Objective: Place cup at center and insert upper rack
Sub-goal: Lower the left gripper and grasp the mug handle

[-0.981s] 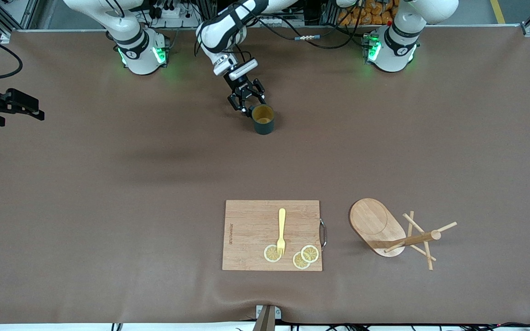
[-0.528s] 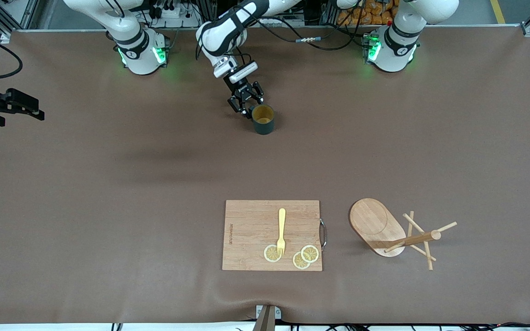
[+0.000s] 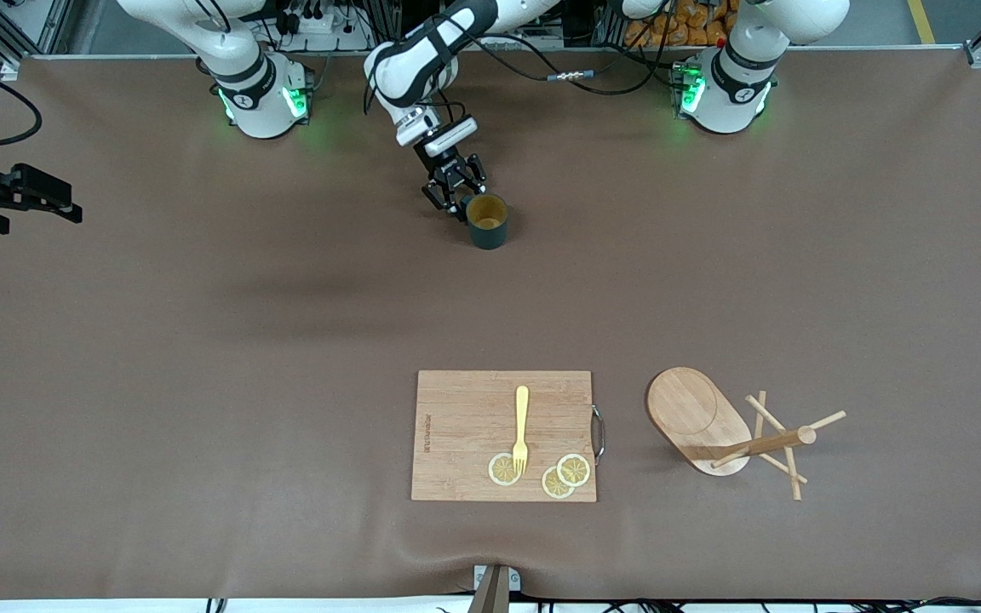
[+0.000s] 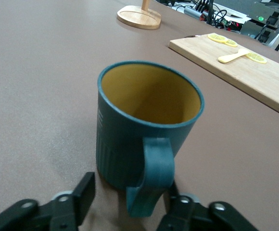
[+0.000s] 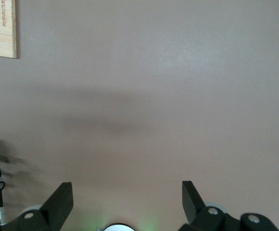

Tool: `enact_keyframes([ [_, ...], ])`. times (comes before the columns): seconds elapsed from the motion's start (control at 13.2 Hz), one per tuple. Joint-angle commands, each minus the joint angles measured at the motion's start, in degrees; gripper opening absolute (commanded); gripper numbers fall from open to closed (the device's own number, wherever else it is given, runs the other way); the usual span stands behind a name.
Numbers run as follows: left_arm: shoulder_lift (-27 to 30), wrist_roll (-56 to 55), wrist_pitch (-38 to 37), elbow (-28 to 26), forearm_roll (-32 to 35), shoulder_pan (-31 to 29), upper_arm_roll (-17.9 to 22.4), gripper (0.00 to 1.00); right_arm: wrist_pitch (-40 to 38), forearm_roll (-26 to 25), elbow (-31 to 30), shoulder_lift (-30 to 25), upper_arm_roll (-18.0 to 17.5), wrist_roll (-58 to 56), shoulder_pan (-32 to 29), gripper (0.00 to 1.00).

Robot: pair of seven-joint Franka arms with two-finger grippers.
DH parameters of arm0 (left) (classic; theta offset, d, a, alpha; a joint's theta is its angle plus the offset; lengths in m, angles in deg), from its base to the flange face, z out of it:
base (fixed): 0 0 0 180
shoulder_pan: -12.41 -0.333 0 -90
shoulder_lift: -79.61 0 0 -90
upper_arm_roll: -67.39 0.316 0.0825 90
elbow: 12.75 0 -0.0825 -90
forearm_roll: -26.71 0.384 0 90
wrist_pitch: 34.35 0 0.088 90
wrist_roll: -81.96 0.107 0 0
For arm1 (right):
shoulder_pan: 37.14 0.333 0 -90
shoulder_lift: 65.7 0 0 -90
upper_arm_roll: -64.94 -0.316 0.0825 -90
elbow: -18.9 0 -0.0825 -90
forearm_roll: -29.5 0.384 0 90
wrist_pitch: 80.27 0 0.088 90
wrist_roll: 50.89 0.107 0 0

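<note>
A brown mat covers the table (image 3: 201, 358) edge to edge, smooth but for a soft shadow band toward the right arm's end. Cables, green-lit arm bases and orange clutter line the room along the top of the front view.

The cup (image 3: 487, 221) stands upright on the mat near the bases, roughly midway between them, its tan inside showing. The left gripper (image 3: 454, 194) is down at the cup's handle (image 4: 150, 176): in the left wrist view its fingers (image 4: 84, 191) stand one on each side of the handle with gaps still showing, so the jaws are open around it, not clamped.

The rack (image 3: 733, 434) stands upright on its flat base toward the left arm's end, nearer the camera than the cup and well apart from it, pegs sticking out from its post above the mat. Beside it lies a board (image 3: 465, 426) bearing a yellow fork (image 3: 521, 430) and three lemon slices (image 3: 574, 469).

The right gripper (image 5: 127, 197) waits high over bare mat at the right arm's end, its fingers spread wide and empty.
</note>
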Motion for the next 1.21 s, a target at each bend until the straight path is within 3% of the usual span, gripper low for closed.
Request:
enact_keyframes([
  [0.0, -1.00, -5.37, 0.21, 1.32, -0.74, 0.10, 0.17, 0.47, -0.37, 0.66, 0.31, -0.10, 0.38, 1.46, 0.50, 1.00],
  [0.3, -0.56, -5.29, 0.21, 1.32, -0.83, 0.01, 0.17, 0.21, -0.37, 0.75, 0.67, -0.10, 0.38, 9.64, 0.59, 1.00],
  [0.75, 0.06, -4.93, 0.12, 1.32, -0.74, -0.69, -0.01, 0.05, 0.07, 0.40, 1.72, -0.10, 0.38, 10.07, 0.85, 1.00],
  [1.13, 3.83, -4.76, 0.12, 1.32, -2.41, -0.87, -0.10, 0.00, -0.20, 0.57, 1.72, -0.10, 0.38, 10.16, 1.11, 1.00],
])
